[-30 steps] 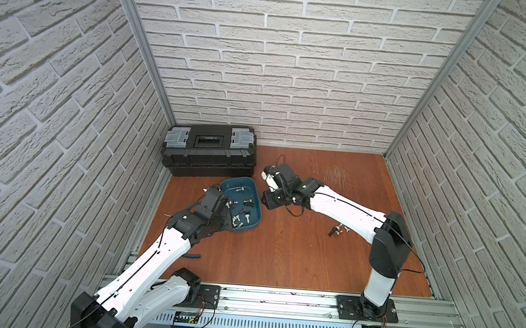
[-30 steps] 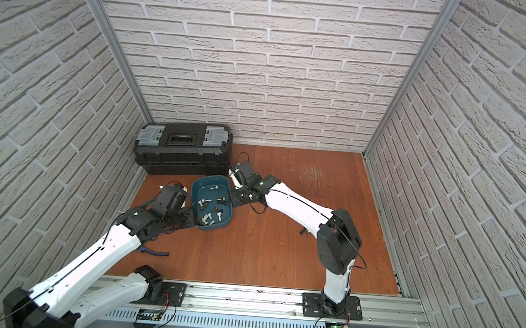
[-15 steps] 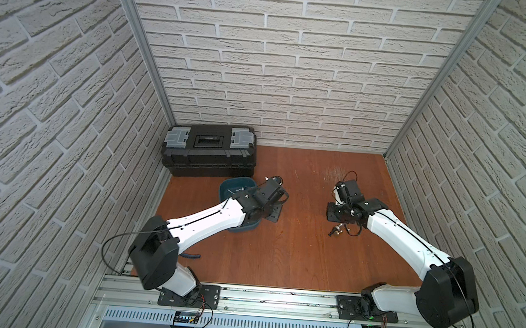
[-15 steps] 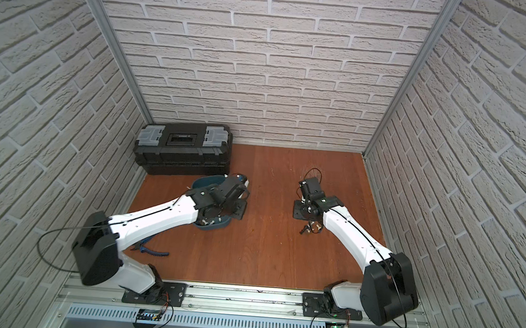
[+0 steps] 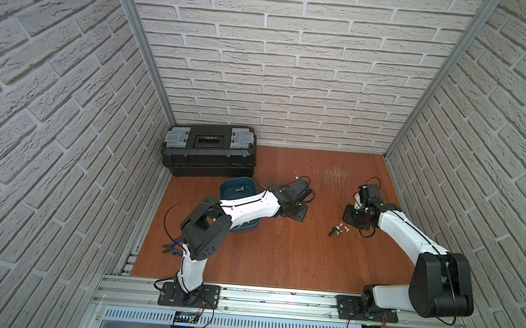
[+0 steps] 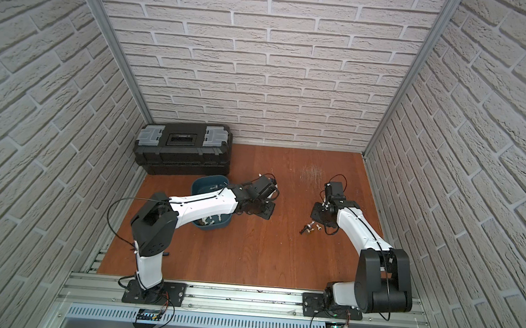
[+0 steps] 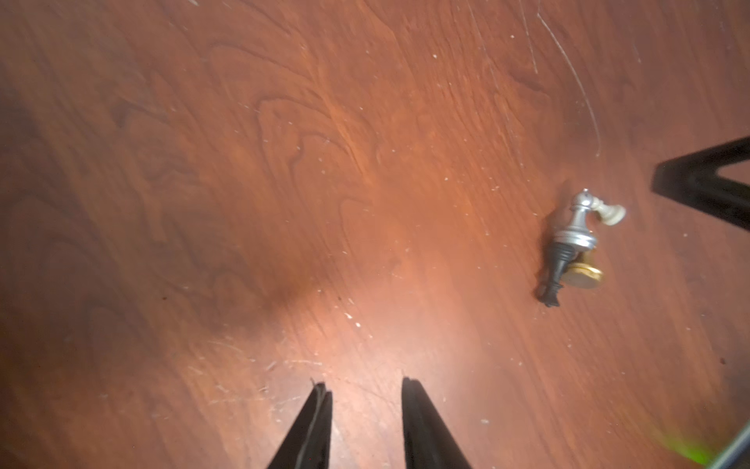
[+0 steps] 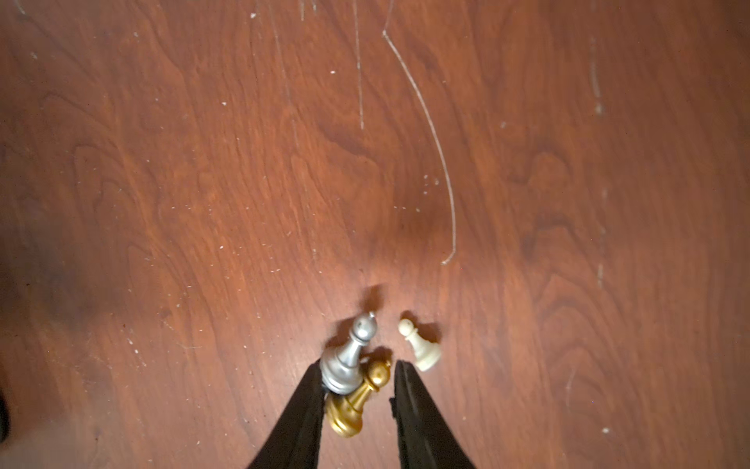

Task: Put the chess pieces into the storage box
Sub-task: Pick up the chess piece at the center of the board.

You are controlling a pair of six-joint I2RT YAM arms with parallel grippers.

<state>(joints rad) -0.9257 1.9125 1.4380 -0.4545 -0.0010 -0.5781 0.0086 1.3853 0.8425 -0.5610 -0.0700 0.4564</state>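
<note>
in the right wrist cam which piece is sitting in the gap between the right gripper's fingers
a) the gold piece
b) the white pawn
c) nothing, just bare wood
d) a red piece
a: the gold piece lies in the gap between the parted fingers of the right gripper, while the white pawn sits outside them, past one finger.

Both top views are looking steeply down from high above the front rail [image 5: 277, 298], covering the whole table [image 5: 280, 261]. Wrist cams are sitting close over it, looking past the left gripper [image 7: 364, 383] and right gripper [image 8: 358, 365]; both are catching the same loose chess pieces [image 7: 576, 239].
</note>
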